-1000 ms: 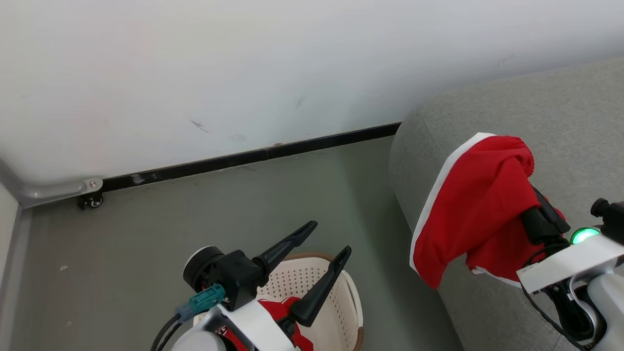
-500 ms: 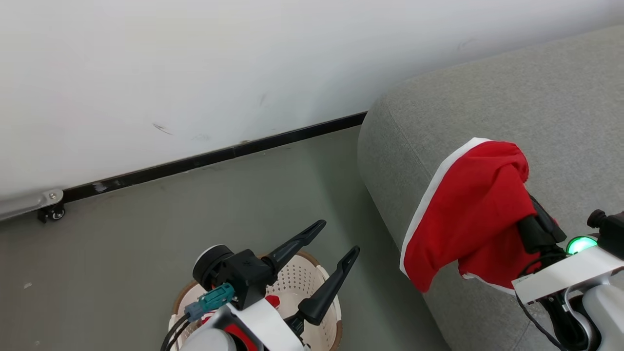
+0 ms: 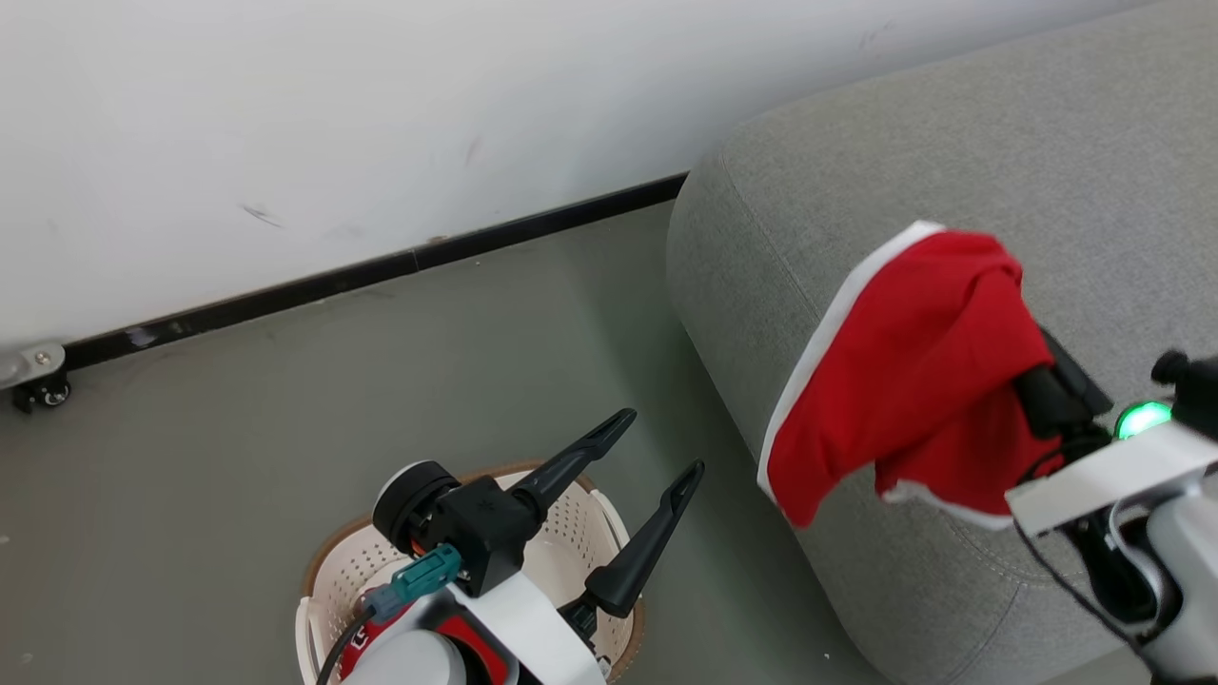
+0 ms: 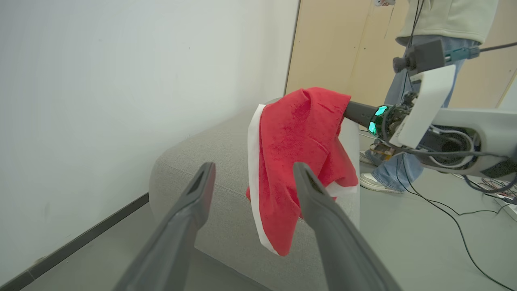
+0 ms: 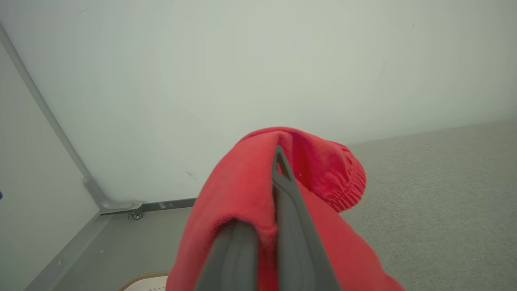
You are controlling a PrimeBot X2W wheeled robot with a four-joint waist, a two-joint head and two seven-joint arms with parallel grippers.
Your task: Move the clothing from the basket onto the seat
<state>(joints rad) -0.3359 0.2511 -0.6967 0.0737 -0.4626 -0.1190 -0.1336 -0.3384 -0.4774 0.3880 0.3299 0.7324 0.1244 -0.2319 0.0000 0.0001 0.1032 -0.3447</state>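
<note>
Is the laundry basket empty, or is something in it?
Not empty: red clothing shows inside the basket, low against its left wall.

At 6 o'clock in the head view, the left arm [image 3: 504, 618] covers much of the basket [image 3: 333, 580], and the bottom edge cuts off its near side. The red garment [image 5: 242, 190] wraps the right gripper's fingers [image 5: 295, 234] and hides one tip. At 1 o'clock in the left wrist view, the top edge cuts off a person [image 4: 444, 16].
</note>
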